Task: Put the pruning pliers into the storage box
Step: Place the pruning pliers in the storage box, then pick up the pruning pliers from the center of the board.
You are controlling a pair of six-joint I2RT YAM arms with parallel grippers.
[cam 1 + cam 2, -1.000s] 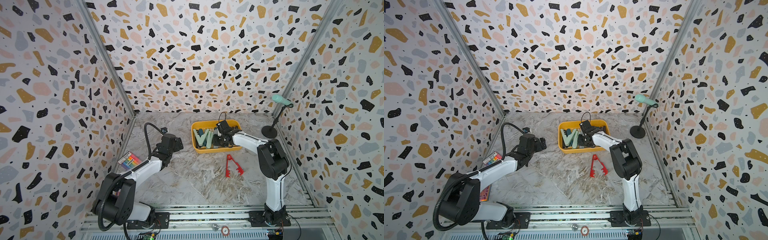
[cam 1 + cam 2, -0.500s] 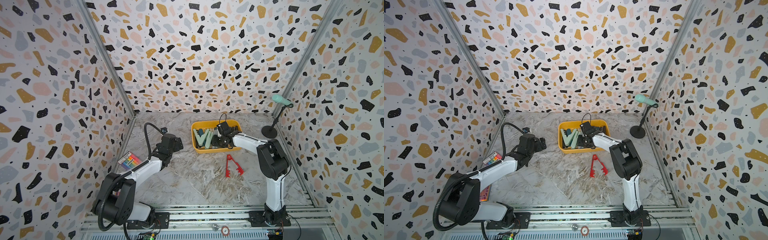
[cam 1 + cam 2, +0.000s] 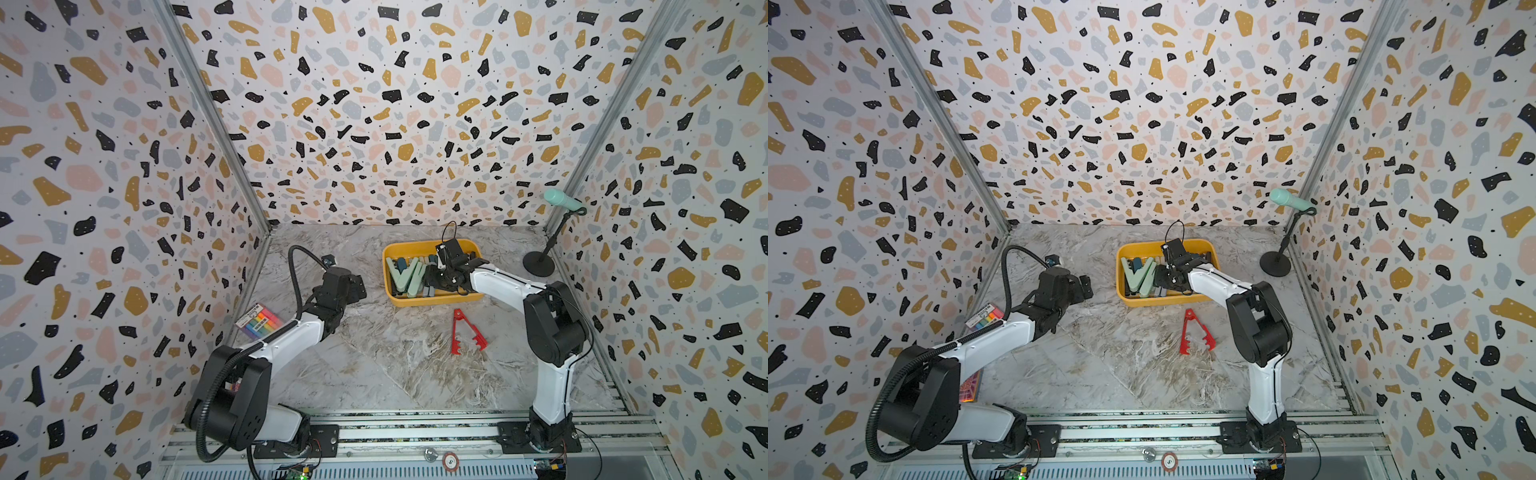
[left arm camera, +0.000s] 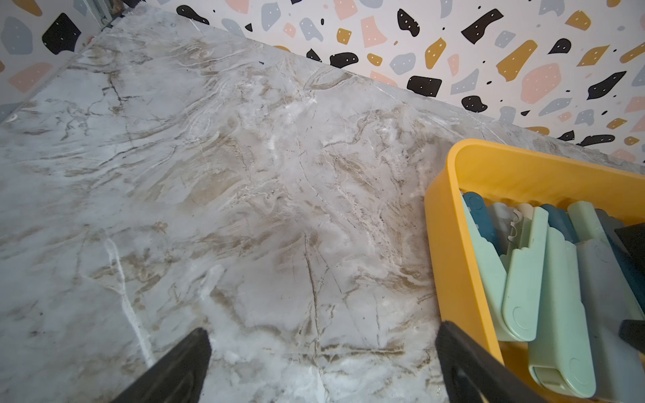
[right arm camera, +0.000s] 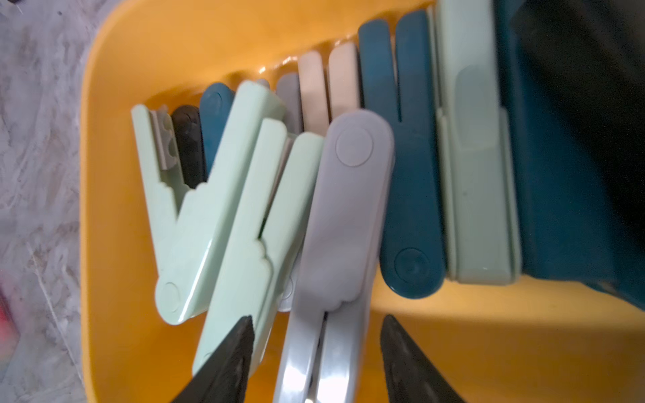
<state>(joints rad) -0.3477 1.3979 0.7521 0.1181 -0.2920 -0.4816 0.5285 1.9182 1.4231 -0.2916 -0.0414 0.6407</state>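
Note:
The yellow storage box (image 3: 432, 300) (image 3: 1158, 301) stands at the back of the table. Several mint, teal, grey, beige and black pruning pliers (image 3: 405, 276) lie in it. A red pruning pliers (image 3: 456, 334) (image 3: 1187, 334) lies spread on the table in front of the box. My right gripper (image 3: 436, 278) (image 5: 317, 316) is low inside the box and open. A grey pliers (image 5: 349, 209) lies between its fingers with a gap on each side. My left gripper (image 3: 359, 286) (image 4: 323, 328) hangs open over bare table, just left of the box (image 4: 450, 244).
A rainbow-striped packet (image 3: 259, 322) lies by the left wall beside my left arm. A mint microphone (image 3: 563, 201) stands on a black stand (image 3: 539, 264) at the back right corner. Patterned walls close in three sides.
My right gripper's jaws have spread apart inside the box, leaving the grey pliers lying free between them. The left arm has not moved.

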